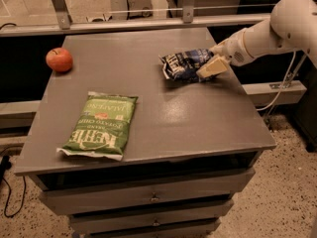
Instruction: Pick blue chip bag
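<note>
The blue chip bag (184, 64), small, crinkled and dark navy with white lettering, lies on the grey table (163, 113) toward its far right. My gripper (210, 68) reaches in from the right on a white arm. It sits at the bag's right end, with its tan fingers (214, 66) over that edge. The part of the bag under the fingers is hidden.
A larger flat green Kettle chip bag (99, 125) lies at the table's front left. A red apple (59, 59) sits at the far left corner. Drawers (153, 197) run below the tabletop. A rail with metal posts (187, 6) stands behind the table.
</note>
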{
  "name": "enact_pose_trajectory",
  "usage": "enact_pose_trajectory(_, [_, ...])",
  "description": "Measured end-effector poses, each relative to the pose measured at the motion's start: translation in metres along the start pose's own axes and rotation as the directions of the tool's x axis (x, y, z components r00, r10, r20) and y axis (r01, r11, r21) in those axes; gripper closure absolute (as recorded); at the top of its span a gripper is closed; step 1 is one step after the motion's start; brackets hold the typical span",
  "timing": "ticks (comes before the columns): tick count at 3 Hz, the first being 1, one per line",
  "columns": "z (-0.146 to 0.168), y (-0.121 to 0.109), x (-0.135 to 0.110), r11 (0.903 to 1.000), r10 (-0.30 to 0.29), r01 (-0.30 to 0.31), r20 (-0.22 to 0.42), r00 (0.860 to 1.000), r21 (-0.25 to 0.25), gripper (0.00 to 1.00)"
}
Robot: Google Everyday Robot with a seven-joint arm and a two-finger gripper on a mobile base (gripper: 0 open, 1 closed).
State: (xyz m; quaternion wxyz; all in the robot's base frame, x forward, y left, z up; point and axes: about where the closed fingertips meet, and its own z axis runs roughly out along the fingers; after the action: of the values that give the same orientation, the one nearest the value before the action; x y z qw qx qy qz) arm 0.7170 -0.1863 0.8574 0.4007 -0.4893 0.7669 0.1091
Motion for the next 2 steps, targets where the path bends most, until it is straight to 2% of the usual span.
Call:
enact_pose_trajectory(1, [-0.012, 0.003, -0.01, 0.9999, 0.007, -0.006, 0.058, 0.998, -0.008, 0.64])
enact_pose_trajectory(2, [-0.049, 0.012, -0.045, 0.9999, -0.017, 0.016, 0.182, 0.983, 0.006, 0.88])
